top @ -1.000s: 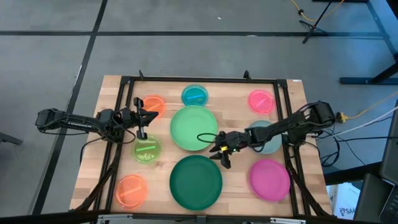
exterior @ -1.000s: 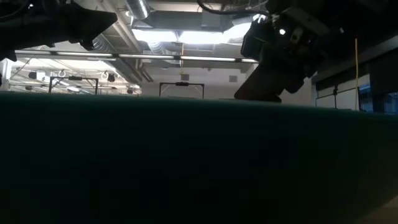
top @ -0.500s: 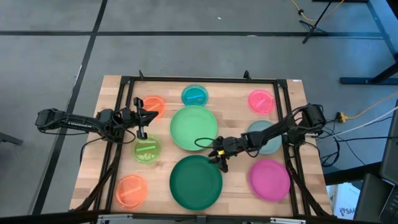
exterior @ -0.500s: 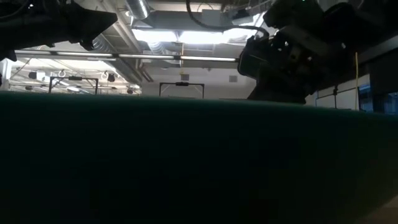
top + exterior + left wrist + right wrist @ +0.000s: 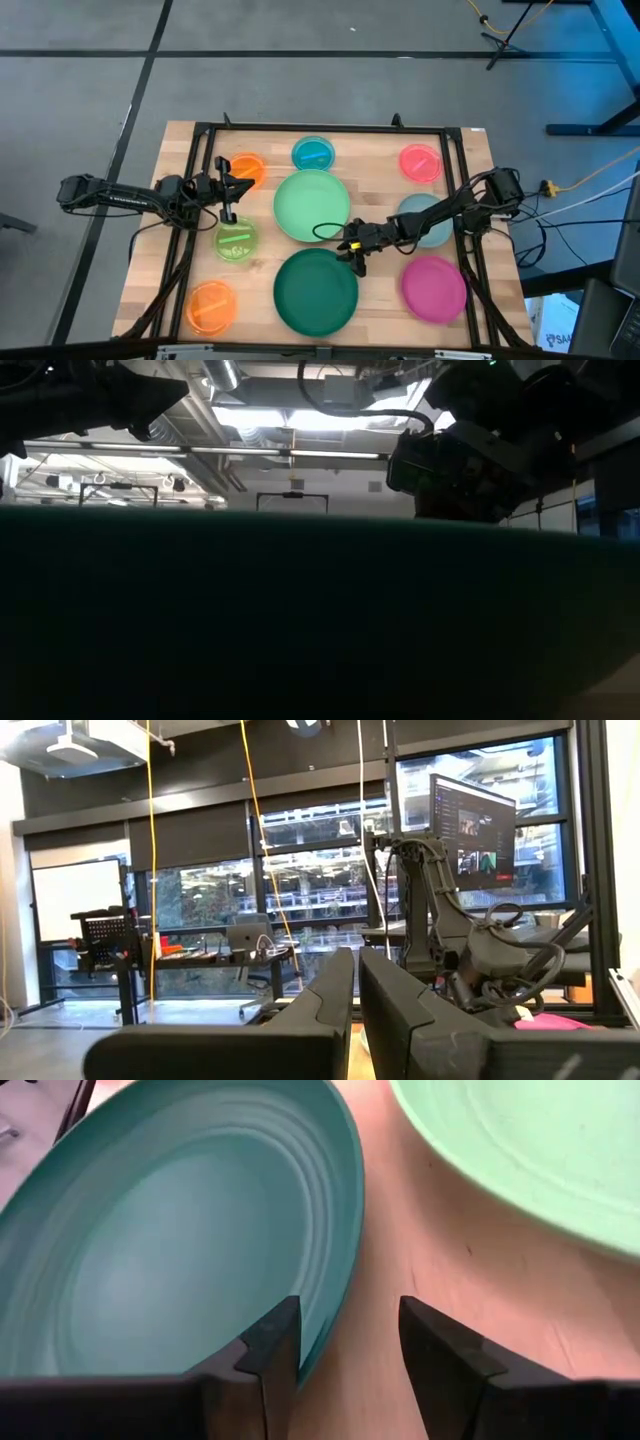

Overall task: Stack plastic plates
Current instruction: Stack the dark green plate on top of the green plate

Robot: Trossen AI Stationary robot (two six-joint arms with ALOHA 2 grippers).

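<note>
- Reaching with my right pincer to the rim of the dark green plate, I am holding its fingers apart, one over the plate's edge and one over the bare wood beside it.
- In the right wrist view my right pincer's fingertips are straddling the dark green plate's rim, and I cannot tell whether they are touching it.
- The mint plate is lying just behind the green one, in the middle of the table.
- I am keeping my left pincer raised at the table's left side, between the orange plate and the lime plate, with its fingers nearly together on nothing.
- The grey-blue plate is sitting partly under my right arm, and the magenta plate is lying near the front right.
- The small blue plate and pink plate are resting along the far edge, and a second orange plate is sitting at the front left corner.
</note>
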